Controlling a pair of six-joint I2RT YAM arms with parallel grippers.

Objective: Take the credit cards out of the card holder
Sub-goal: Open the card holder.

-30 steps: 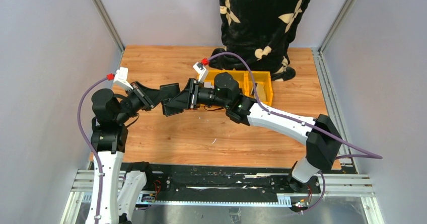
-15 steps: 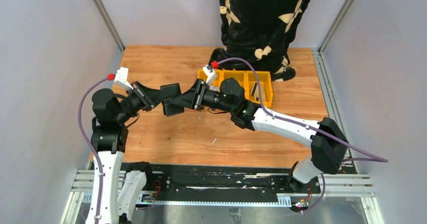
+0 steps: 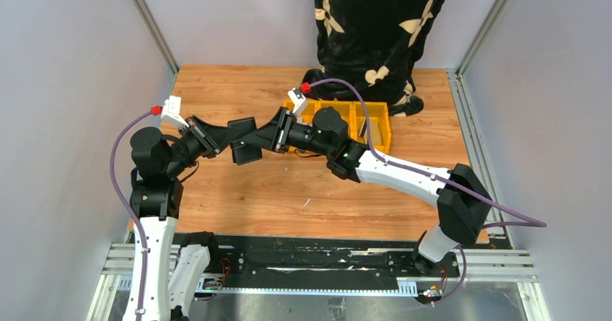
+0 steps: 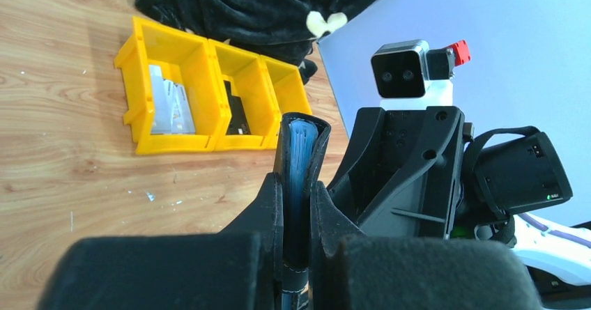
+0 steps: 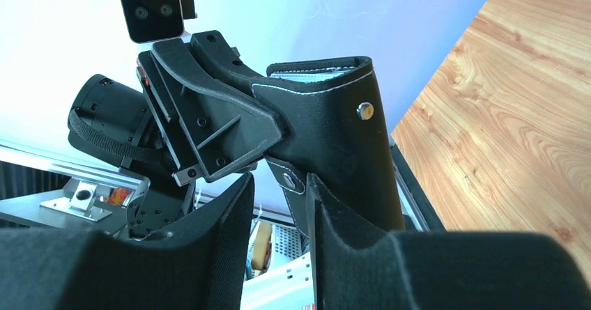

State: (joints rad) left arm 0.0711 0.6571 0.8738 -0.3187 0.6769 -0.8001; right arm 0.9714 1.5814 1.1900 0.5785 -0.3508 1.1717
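My left gripper (image 4: 296, 193) is shut on the black card holder (image 4: 301, 141), holding it edge-up above the table. Blue-grey layers (image 4: 304, 150) show inside its fold; I cannot tell credit cards from sleeves there. In the right wrist view the card holder (image 5: 338, 132) stands upright, and its short snap tab (image 5: 295, 184) hangs between the fingers of my right gripper (image 5: 279, 193). Those jaws are open, with the tab against one finger and a gap to the other. From above, both grippers meet at the card holder (image 3: 245, 144) over the table's left middle.
A row of yellow bins (image 4: 202, 97) stands on the wooden table beyond the holder; pale cards (image 4: 171, 104) lie in its left compartment and a dark item in the middle one. A black patterned blanket hangs at the far edge.
My right gripper drew back to the right from the holder, then came in again to the left. The left arm and the holder stayed almost still.
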